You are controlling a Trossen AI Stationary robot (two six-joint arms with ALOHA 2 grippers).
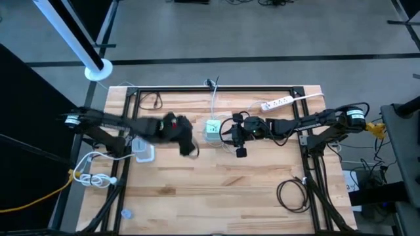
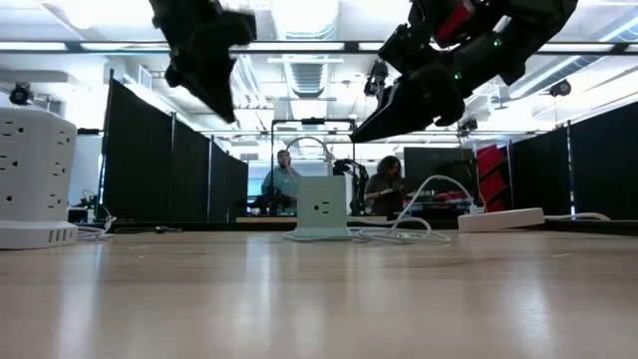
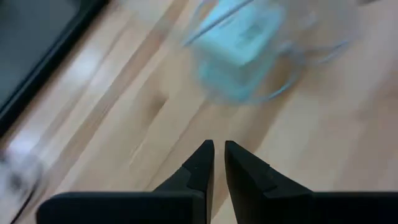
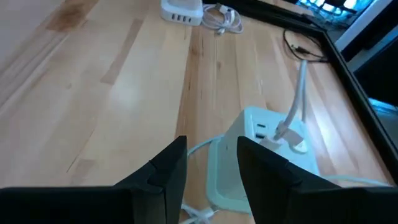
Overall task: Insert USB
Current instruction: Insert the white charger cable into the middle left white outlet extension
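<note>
A pale green charging cube (image 1: 213,129) stands on its base at the table's middle. A white USB cable's plug (image 4: 283,132) sticks into its top face, and the cable (image 1: 214,98) runs off toward the far edge. My right gripper (image 4: 210,146) hovers open just right of the cube and above it, pointing slantwise down at it, with nothing between its fingers. My left gripper (image 3: 219,150) hangs in the air left of the cube (image 3: 239,43), fingers almost together and holding nothing. In the low view both grippers are clear of the table, the left (image 2: 204,60) and the right (image 2: 399,105).
A white power strip (image 1: 275,103) lies at the far right. A white charger hub (image 1: 143,152) with coiled white cable (image 1: 92,176) sits at the left edge. A black cable coil (image 1: 292,193) lies near right. Bare wood spreads along the near side.
</note>
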